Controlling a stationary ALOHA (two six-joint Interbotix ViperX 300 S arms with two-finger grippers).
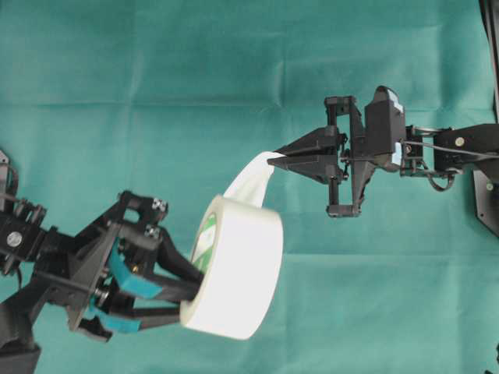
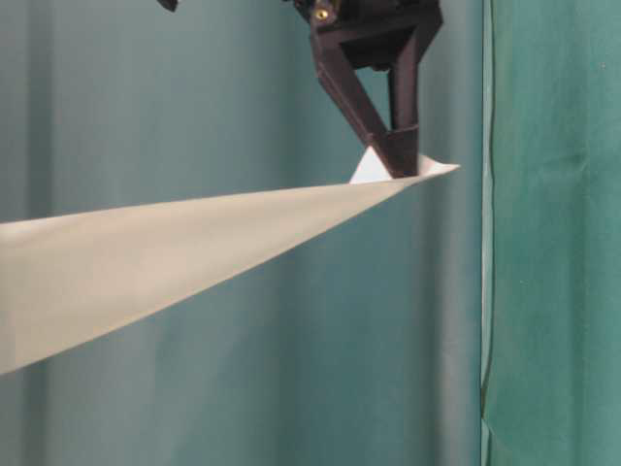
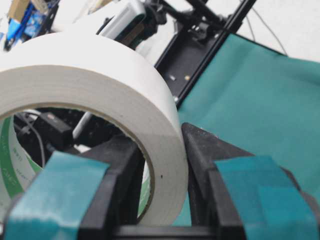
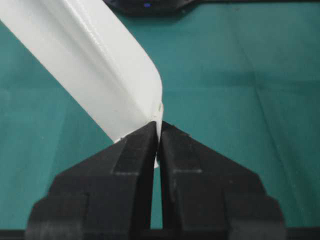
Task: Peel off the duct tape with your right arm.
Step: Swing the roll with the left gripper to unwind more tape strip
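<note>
Overhead, the teal cloth (image 1: pixel 234 62) I worked over covered the whole surface, creased in faint straight folds, and from table level the same fabric hung behind as a backdrop. Past the cloth's far edge, my left wrist camera caught a black frame, loose cables and a pale wall.

The duct tape (image 1: pixel 238 269) was a wide white roll, its inner core printed green and white, held up off the cloth at lower centre. My left gripper (image 1: pixel 168 300), teal strips on its fingers (image 3: pixel 262 192), was clamped on the roll's wall, one finger inside the core and one against the outer face.

From the roll's top a white strip (image 1: pixel 249 181) ran up and to the right, taut and twisting, narrowing towards its end. There my right gripper (image 1: pixel 274 160) had its plain black pointed fingers (image 4: pixel 132 160) pressed together on the tab end, with the strip pinched between the tips and a small corner poking past them.
</note>
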